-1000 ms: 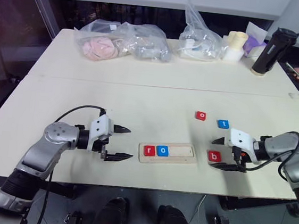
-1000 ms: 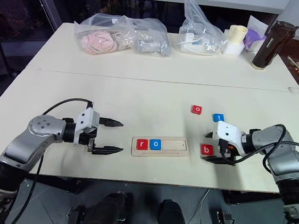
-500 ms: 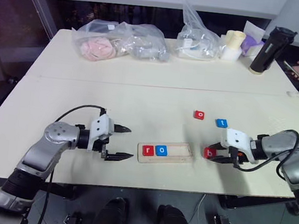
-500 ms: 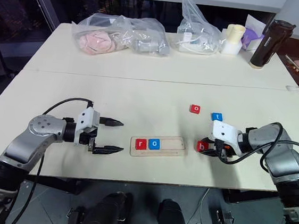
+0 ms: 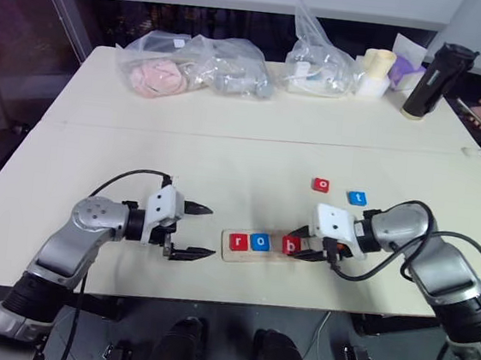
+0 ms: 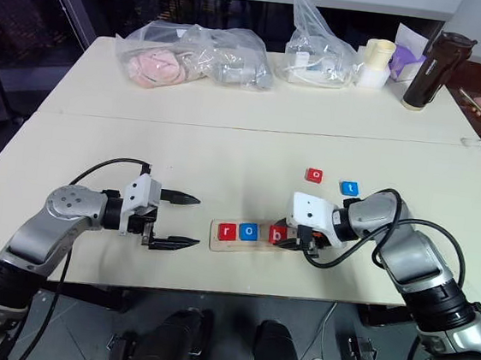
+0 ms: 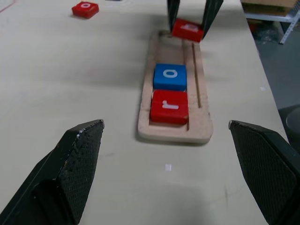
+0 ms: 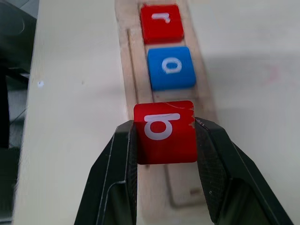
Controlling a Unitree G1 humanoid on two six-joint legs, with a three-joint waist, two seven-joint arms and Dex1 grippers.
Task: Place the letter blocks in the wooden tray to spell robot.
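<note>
**Third letter coming to the tray**

The right gripper (image 8: 165,140) has its jaws clamped on the red b (image 8: 164,131), held tilted over the tray (image 5: 303,257), just past the blue o (image 5: 260,242) that sits beside the red r (image 5: 238,242). By my reading the b is the step in hand: it needs levelling and lowering into the groove against the o before the jaws let go. The right arm reaches in from the table's right edge, wrist angled down. The left gripper (image 5: 194,228) hovers near the tray's r end, jaws wide apart and holding nothing. A red o (image 5: 322,185) and blue t (image 5: 357,197) lie loose towards the table's middle.
</note>
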